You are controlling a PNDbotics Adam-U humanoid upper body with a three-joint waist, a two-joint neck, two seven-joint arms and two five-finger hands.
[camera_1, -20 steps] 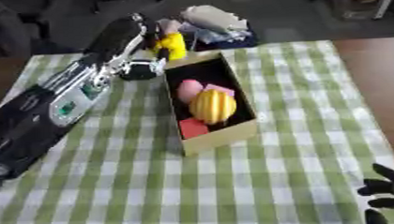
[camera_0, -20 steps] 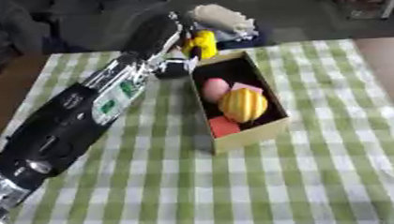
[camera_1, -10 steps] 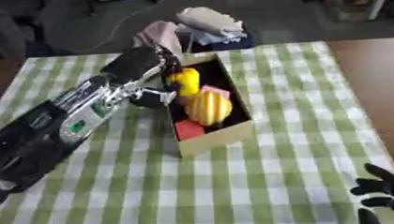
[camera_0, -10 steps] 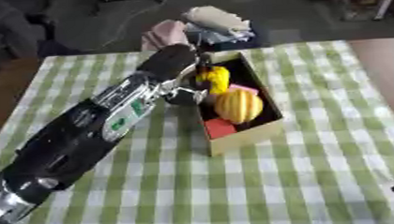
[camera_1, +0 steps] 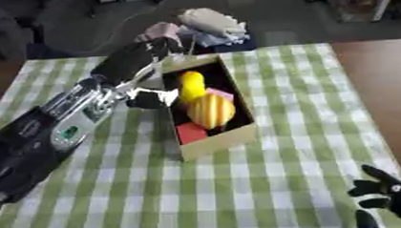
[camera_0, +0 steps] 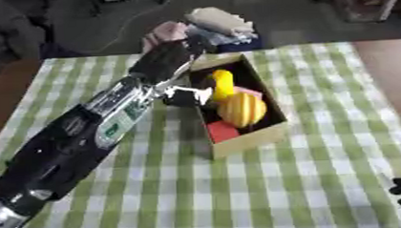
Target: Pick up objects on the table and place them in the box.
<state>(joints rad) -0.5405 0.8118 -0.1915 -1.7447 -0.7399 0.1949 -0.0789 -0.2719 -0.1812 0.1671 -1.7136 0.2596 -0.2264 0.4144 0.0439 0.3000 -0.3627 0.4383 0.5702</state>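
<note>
Box: open cardboard carton, sits a bit askew near the middle of the table, on a green-and-white checked cloth. Inside: a yellow ridged round object in the middle, a red block at the near end, a pink item partly hidden behind the yellow ones. Left hand comes in from the lower left along the box's left wall, fingers open just beside a yellow banana-shaped object, which is upright over the far half of the box, just above or touching the ridged object; can't tell which. Left forearm lies diagonally across the cloth, black with silver parts and a small green label. Right hand shows at the lower right corner, off the box, hovering with fingers spread and holding nothing. Heap of folded cloth in pale and pink tones sits past the far table edge, behind the box.
</note>
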